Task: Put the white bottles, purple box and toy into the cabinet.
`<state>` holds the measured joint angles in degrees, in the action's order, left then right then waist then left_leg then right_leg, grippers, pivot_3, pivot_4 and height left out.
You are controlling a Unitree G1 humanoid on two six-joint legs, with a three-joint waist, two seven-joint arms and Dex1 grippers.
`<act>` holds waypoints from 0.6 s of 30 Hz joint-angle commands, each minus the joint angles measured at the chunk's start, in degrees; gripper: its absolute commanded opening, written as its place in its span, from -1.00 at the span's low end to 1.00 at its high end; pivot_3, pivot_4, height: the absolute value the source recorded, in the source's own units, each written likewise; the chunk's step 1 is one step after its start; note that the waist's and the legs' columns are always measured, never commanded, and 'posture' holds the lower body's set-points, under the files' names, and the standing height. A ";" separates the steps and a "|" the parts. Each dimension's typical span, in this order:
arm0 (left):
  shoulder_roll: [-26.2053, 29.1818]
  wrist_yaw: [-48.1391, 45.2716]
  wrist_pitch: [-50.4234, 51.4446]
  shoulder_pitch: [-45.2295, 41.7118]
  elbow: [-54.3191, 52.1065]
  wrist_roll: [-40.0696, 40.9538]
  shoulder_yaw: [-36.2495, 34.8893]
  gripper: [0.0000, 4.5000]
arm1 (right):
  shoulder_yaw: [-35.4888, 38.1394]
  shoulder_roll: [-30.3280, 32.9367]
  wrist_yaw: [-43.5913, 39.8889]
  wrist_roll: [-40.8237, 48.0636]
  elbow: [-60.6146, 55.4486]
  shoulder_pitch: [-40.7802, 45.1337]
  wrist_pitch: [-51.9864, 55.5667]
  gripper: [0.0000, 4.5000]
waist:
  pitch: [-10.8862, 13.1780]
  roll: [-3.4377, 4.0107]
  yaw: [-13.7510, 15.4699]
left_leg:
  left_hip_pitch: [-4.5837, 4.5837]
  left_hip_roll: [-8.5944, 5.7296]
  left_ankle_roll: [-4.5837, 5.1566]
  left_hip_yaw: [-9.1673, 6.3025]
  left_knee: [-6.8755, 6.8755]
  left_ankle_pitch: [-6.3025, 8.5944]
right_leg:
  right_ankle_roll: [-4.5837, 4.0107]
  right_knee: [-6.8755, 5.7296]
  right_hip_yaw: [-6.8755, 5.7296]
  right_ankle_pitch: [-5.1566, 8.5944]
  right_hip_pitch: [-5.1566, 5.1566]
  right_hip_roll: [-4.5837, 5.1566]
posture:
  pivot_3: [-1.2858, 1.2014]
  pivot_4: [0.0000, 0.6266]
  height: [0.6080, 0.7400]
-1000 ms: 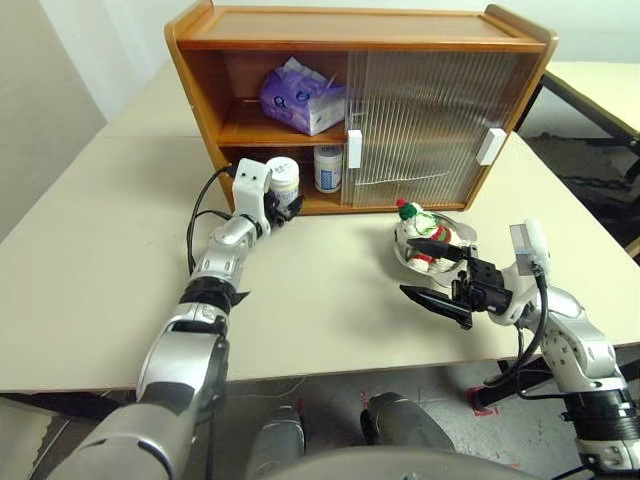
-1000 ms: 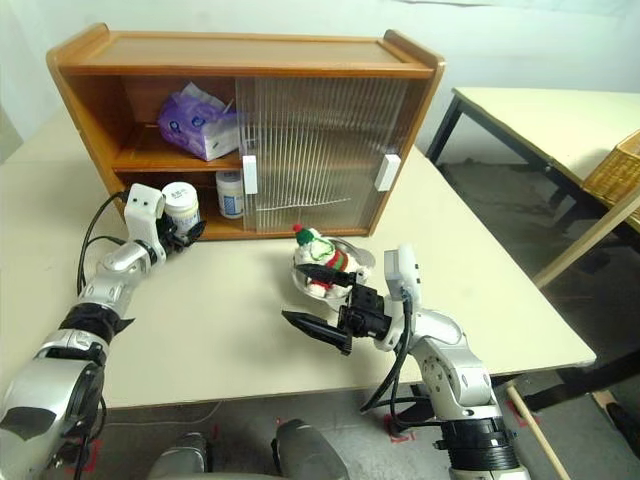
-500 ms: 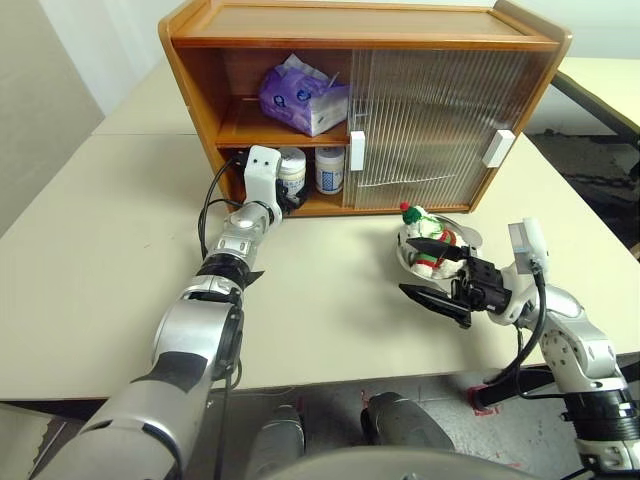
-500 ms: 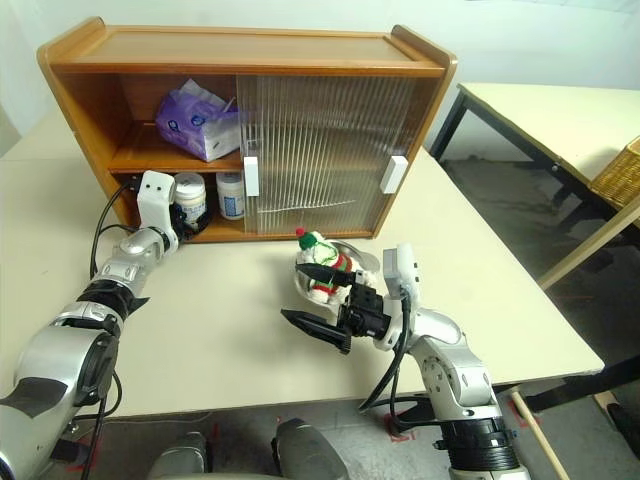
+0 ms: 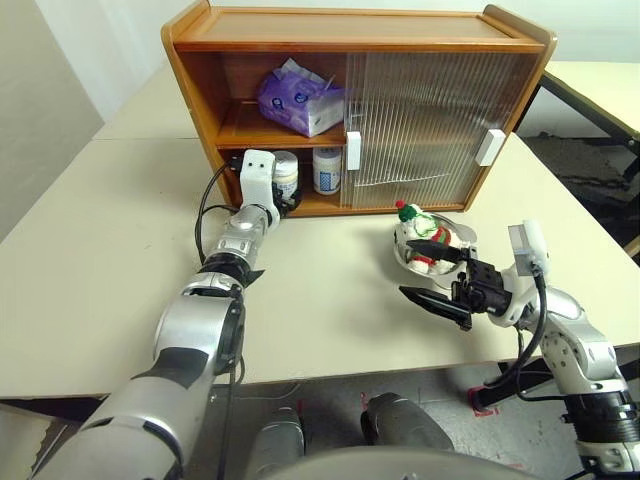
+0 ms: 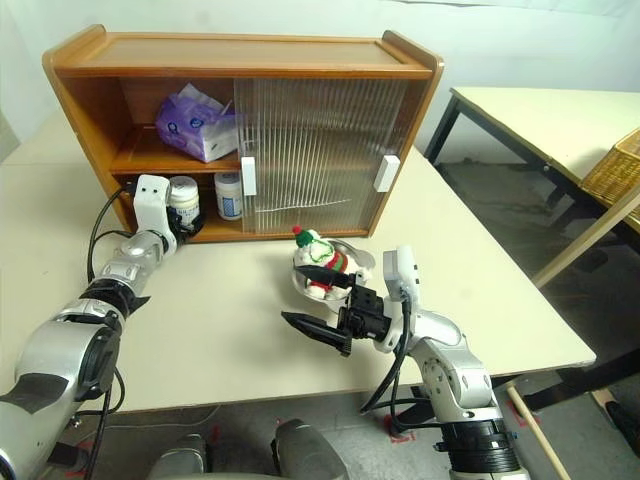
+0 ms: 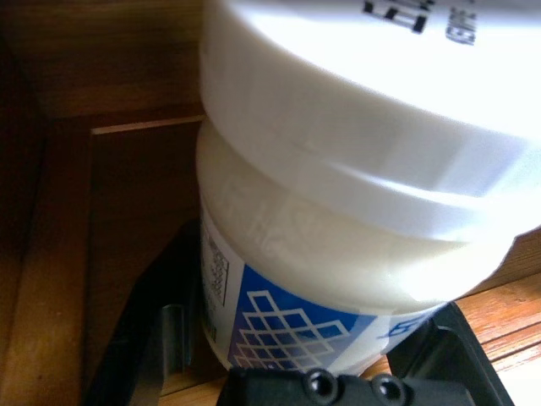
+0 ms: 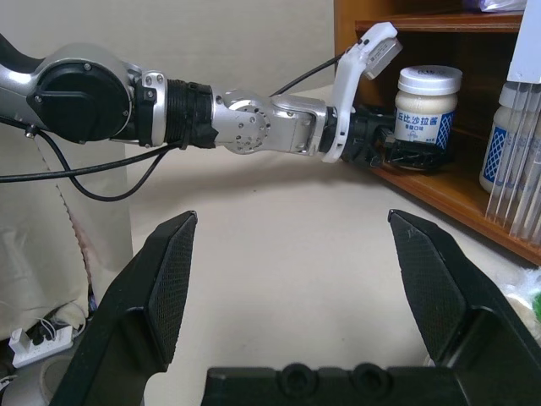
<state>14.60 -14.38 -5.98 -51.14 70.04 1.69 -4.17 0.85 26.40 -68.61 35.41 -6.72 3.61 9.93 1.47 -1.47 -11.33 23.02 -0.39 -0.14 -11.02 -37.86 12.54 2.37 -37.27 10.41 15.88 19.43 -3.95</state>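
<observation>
Left gripper [image 5: 285, 196] clamped white bottle [image 5: 285, 172] on cabinet [image 5: 350, 25] lower shelf, upper centre. Right gripper [image 5: 433, 275] gaped wide, empty, beside toy [image 5: 418, 229], right.

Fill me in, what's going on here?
The left gripper holds a white bottle on the cabinet's bottom shelf, beside the other bottle. The purple box sits on the middle shelf. The toy lies in a metal bowl on the table; the right gripper, jaws open, hovers nearby.
</observation>
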 commanded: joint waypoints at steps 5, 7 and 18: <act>-0.44 1.15 -0.33 -2.58 2.25 -0.03 -1.40 0.41 | -0.06 0.66 -0.10 -0.34 -0.76 -0.23 -0.18 1.00 | 0.00 0.00 -0.09 | 0.00 0.00 -0.02 0.00 0.02 -0.01 | 0.00 0.00 0.00 0.00 0.00 0.00 | -0.19 -1.00 1.00; -0.42 1.40 -0.51 -2.50 2.57 -0.17 -1.48 0.41 | -0.02 0.76 -0.01 -0.27 -1.10 -0.54 -0.07 1.00 | 0.00 0.00 -0.24 | 0.00 -0.01 -0.02 0.00 0.02 -0.01 | 0.00 0.00 0.00 0.00 0.00 0.00 | -0.19 -1.00 1.00; 0.17 1.86 -0.15 -1.89 3.09 -0.40 -2.33 0.98 | -0.02 0.88 0.49 -0.04 -1.85 -1.06 0.30 1.00 | 0.00 0.00 -1.21 | -0.06 -0.04 -0.02 0.00 -0.01 -0.03 | 0.00 0.00 0.00 0.01 -0.07 0.00 | -0.19 -1.00 1.00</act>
<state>14.55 -12.56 -6.01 -52.35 72.38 1.68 -5.94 0.93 27.04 -68.28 35.42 -7.91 2.60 9.96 1.46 -1.48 -12.54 22.96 -0.44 -0.16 -11.02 -37.88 12.51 2.37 -37.27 10.41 15.89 19.35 -3.95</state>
